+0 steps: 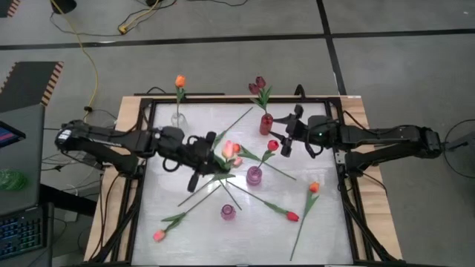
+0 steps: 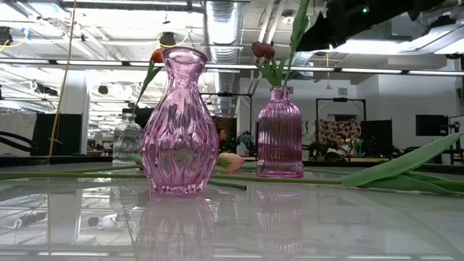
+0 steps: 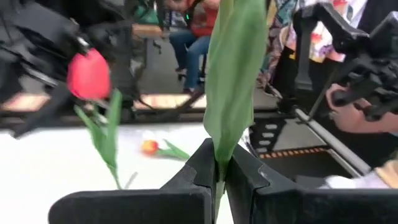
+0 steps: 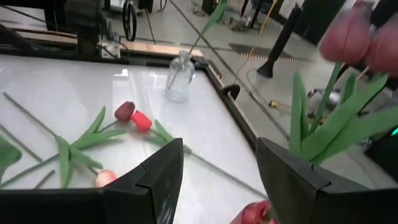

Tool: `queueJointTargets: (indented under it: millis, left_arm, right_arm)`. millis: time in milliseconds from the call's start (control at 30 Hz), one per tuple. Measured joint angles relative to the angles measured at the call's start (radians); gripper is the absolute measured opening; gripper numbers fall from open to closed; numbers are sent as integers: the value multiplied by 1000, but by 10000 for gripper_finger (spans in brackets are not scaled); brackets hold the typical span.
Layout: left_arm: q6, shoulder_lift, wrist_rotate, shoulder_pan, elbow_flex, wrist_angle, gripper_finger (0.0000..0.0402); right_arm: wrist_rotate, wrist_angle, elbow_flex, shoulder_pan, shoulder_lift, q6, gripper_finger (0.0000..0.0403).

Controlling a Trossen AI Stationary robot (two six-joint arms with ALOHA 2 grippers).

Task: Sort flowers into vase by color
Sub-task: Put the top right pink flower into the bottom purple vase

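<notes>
My left gripper [image 1: 214, 148] is over the table's middle, shut on a tulip's green leaf [image 3: 231, 74]. The leaf stands up past the fingers, and I cannot tell which head is its own. A pink head [image 1: 229, 148] shows right beside the fingers. My right gripper [image 4: 217, 180] is open at the far right [image 1: 284, 138], just above a red tulip head [image 4: 254, 214]; that tulip's stem runs to a pink vase [image 1: 254, 176]. Maroon tulips [image 1: 258, 85] stand in a red vase [image 1: 266, 124]. An orange tulip [image 1: 179, 80] stands in a clear vase [image 4: 179, 76]. My left gripper pinches the tulip's green leaf and stem [image 3: 219, 158] between its two fingers. The fingers come in about level from the table's left and lie across the green. The leaf rises upright above them. What hangs below is hidden by the gripper.
A second pink vase [image 2: 179, 123] stands near the front middle. Loose tulips lie on the white table: a pink one [image 1: 159, 235] at the near left, a red one [image 1: 292, 216] and an orange one [image 1: 314, 188] at the near right. A dark frame [image 1: 148, 111] edges the table.
</notes>
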State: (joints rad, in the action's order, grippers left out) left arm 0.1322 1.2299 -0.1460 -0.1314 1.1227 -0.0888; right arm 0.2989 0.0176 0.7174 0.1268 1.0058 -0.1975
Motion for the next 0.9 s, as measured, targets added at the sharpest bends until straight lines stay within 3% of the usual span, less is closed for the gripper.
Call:
queueJointTargets:
  millis: [500, 900]
  left_arm:
    - [126, 67, 197, -185, 0, 34, 4]
    - [161, 129, 265, -221, 1, 37, 4]
  right_arm:
    - [-8, -132, 0, 0, 0, 138, 230]
    - [-10, -170, 0, -1, 0, 156, 230]
